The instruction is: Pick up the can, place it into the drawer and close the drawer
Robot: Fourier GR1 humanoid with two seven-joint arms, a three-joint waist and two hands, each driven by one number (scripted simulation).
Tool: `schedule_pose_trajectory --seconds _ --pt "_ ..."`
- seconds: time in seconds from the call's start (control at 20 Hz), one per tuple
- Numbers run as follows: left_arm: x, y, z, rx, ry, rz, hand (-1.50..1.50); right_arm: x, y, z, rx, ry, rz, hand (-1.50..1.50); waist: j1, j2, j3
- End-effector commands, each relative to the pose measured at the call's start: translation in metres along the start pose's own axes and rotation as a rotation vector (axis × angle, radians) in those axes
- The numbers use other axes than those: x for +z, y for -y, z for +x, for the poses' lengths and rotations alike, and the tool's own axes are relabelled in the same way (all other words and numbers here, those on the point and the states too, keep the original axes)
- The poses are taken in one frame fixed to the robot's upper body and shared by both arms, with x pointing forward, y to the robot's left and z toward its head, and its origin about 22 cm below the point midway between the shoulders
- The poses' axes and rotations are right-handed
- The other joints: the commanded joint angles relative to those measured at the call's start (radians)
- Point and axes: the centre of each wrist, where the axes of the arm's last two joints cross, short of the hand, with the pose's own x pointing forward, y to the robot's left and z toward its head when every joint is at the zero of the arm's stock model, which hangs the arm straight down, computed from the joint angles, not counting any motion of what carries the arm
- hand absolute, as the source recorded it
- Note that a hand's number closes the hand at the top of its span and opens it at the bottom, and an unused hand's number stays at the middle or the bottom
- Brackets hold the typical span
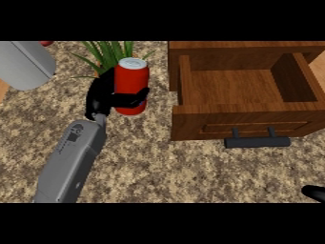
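Left hand [108, 101] was wrapped around the upright red cylindrical can [131, 86], left of the open brown wooden drawer [193, 114], likely held upright to drop in cleanly. Right hand [322, 193] barely showed near right; fingers unclear.

We get even, moderately bright light across the speckled beige stone surface [157, 167], no hot spots. The open brown wooden drawer [249, 125] is darker inside along its right wall and under the back edge, so we read the light as coming from above. A thin dark shadow sits under the black bar handle [257, 142]. The red cylindrical can with a white top [131, 78] has a soft pale highlight on its lid, body flat with no glare. The grey rounded object [17, 64] at upper left shades smoothly. We see no motion blur or edge bending.
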Motion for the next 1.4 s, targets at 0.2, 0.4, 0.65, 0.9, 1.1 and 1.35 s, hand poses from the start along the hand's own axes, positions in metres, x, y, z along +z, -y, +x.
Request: schedule_pose_trajectory --seconds 0.2,0.4,0.65,0.9,1.1,1.35 --pt "0.015 0.09 0.128 -0.036 0.313 -0.2 1.5 -0.008 -0.007 0.002 -0.015 0.012 0.029 -1.5 -0.074 -0.009 0.012" --pt "0.02 0.092 0.129 -0.062 0.288 -0.16 1.5 -0.012 -0.009 0.006 -0.009 0.037 0.051 -1.5 -0.103 -0.006 0.012" --pt "0.029 0.106 0.138 -0.08 0.263 -0.156 1.5 -0.012 -0.012 0.006 -0.012 0.021 0.054 -1.5 -0.11 -0.004 0.012" --pt "0.035 0.136 0.167 -0.134 0.3 -0.135 1.5 -0.023 -0.011 0.009 0.002 0.037 0.05 -1.5 -0.095 0.015 0.01" --pt "0.029 0.166 0.206 -0.161 0.316 -0.086 -1.5 -0.018 -0.014 0.013 -0.019 0.039 0.057 -1.5 -0.095 0.022 0.01" --pt "0.017 0.178 0.226 -0.16 0.323 -0.028 -1.5 -0.016 -0.005 0.02 0.017 0.052 0.039 -1.5 -0.09 0.027 0.01"
